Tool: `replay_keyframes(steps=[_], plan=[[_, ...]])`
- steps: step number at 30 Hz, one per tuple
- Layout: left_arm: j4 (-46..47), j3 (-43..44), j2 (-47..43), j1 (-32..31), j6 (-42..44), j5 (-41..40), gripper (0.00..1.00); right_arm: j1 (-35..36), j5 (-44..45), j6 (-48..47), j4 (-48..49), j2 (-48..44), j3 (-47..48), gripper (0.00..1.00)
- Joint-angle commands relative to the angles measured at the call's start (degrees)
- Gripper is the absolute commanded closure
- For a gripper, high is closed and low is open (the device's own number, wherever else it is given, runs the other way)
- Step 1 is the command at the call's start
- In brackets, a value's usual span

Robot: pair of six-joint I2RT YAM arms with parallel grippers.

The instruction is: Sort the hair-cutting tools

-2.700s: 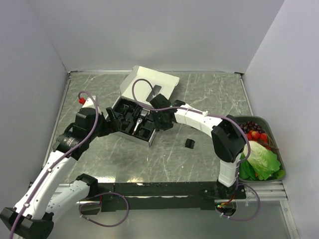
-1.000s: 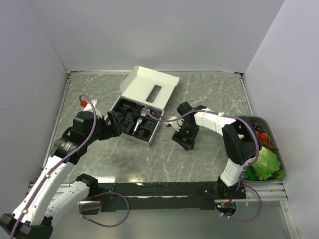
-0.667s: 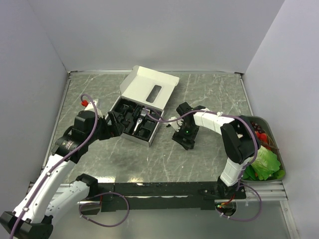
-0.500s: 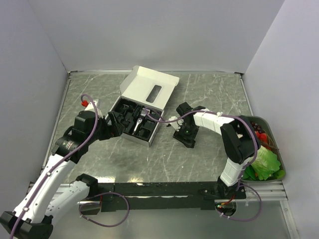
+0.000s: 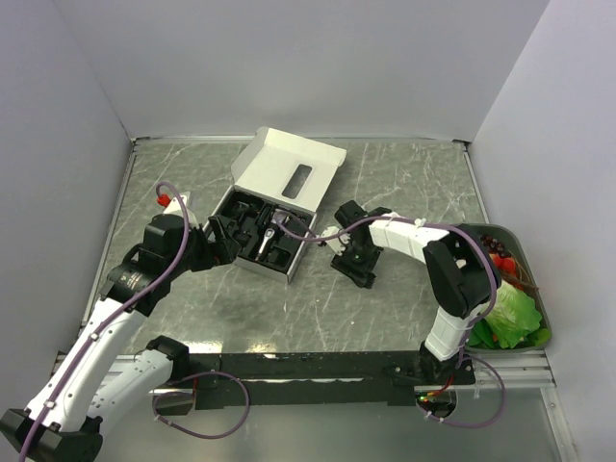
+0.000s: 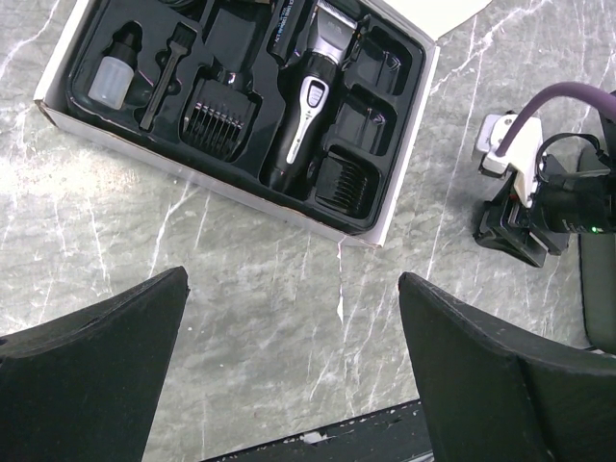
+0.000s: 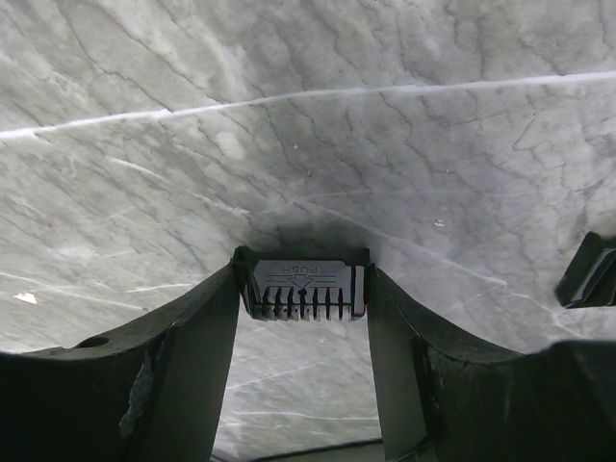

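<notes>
The black hair clipper with a silver blade lies in the black tray of the open white box, beside several black comb attachments. One more black comb attachment, marked PUSH, sits on the marble table right of the box. My right gripper is down on the table with both fingers pressed against that attachment's sides. My left gripper is open and empty, hovering over bare table just in front of the box, at the box's left corner in the top view.
The box lid stands open behind the tray. A small white bottle and a brush lie in the tray. A green bin of vegetables and fruit is at the right edge. A small black part shows at the right.
My right gripper has left the box, come down on the loose attachment on the table and closed on it, then shifted slightly left. The left arm has barely moved.
</notes>
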Motion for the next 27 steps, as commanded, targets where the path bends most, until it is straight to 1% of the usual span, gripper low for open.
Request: replay_keyframes(steps=[1, 4, 8, 13, 15, 20, 22, 27], plan=[[0.66, 1.46, -1.14, -0.02, 0.36, -0.59, 0.04, 0.66, -0.57, 3.24, -2.19, -1.47, 2.15, 0.66], [0.05, 1.99, -1.32, -0.02, 0.45, -1.02, 0.04, 1.1, -0.39, 5.52, -4.91, -3.4, 5.49, 0.64], [-0.48, 2.42, -1.4, -0.02, 0.1, -1.46, 0.04, 3.47, -1.36, 8.08, -9.21, -4.2, 12.77, 0.63], [-1.18, 3.22, -1.58, -0.02, -0.43, -2.34, 0.04, 8.13, 0.39, 9.05, -11.51, -3.68, 20.08, 0.63], [-1.45, 3.39, -1.58, -0.11, -0.61, -2.61, 0.03, 10.14, 1.18, 9.23, -12.91, -1.67, 24.73, 0.63], [-1.97, 3.83, -2.11, -0.02, -0.87, -3.4, 0.04, 12.35, 2.33, 10.98, -13.36, 4.57, 35.45, 0.64], [-2.68, 4.36, -2.28, -0.02, -0.7, -3.84, 0.03, 12.88, 3.38, 11.95, -11.0, 7.39, 37.57, 0.64], [-4.0, 5.5, -2.37, -0.02, -0.52, -4.1, 0.03, 12.79, 2.07, 15.9, -6.42, 12.75, 41.35, 0.64]])
